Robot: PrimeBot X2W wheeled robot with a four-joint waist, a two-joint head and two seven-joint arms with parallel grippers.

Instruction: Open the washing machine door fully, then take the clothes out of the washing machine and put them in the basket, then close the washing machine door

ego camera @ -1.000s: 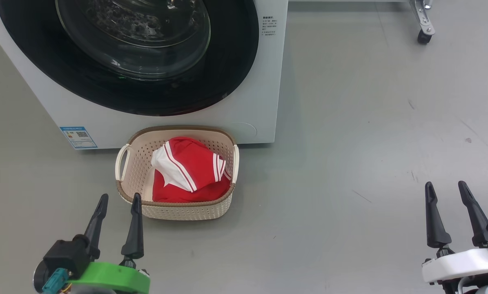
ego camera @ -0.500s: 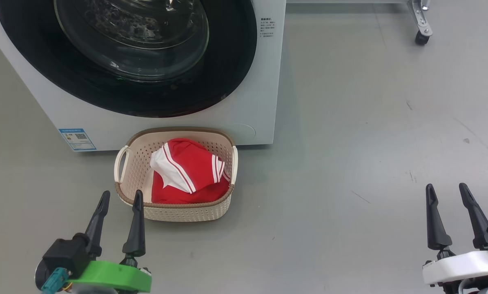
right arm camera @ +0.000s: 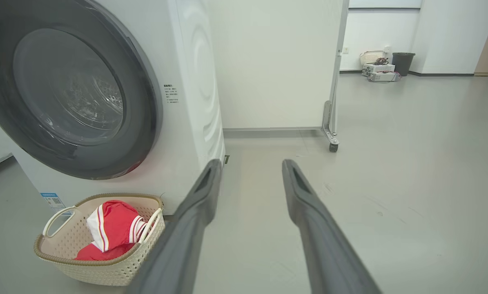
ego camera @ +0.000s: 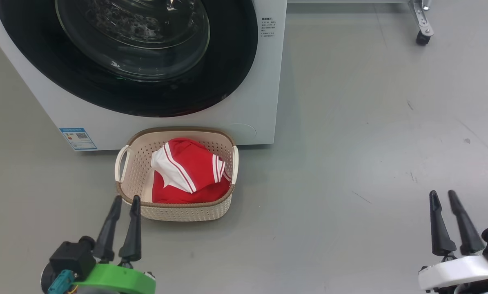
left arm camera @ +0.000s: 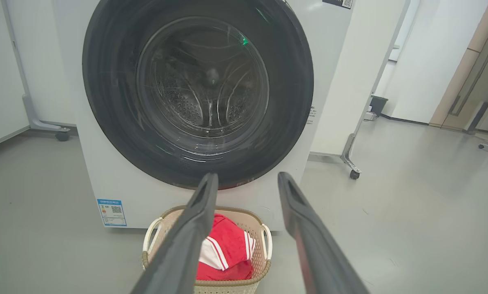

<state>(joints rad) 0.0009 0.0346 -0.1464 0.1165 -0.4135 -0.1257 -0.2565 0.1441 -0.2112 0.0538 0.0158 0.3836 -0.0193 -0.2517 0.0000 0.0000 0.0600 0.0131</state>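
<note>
Clothes (ego camera: 188, 171): red w/ white panels and striped trim, bunched in the basket (ego camera: 178, 210), top fold humped about level w/ the rim. Judged soft, light and limp, so they'd drape and trail if lifted. Best hold is a pinch on the raised white-panel fold, not the flat part below.

Basket sits on the floor (ego camera: 350, 163), just in front of the washing machine (ego camera: 264, 102), under the door. Thin perforated plastic, prob. light and a bit flexy, and likely to slide on smooth floor if nudged. Take it by a loop handle or the brown rim.

Washing machine door (ego camera: 227, 73) looks shut, flush to the front. Rigid, glossy black rim, prob. slippery for thin fingers. No handle or recess visible, so can't tell where to hook it. No red visible through the glass, so the task looks about done.

Left pincer (ego camera: 126, 198): fingers apart, nothing between, pointing fwd at the machine. It is held well above the floor, back from the basket's near-left corner. One tip overlaps the rim in head view but doesn't touch it. Left wrist view faces the door square on.

Right pincer (ego camera: 442, 192): fingers apart, empty, high over bare floor, well apart from basket and machine. It aims past the machine's right front corner.
</note>
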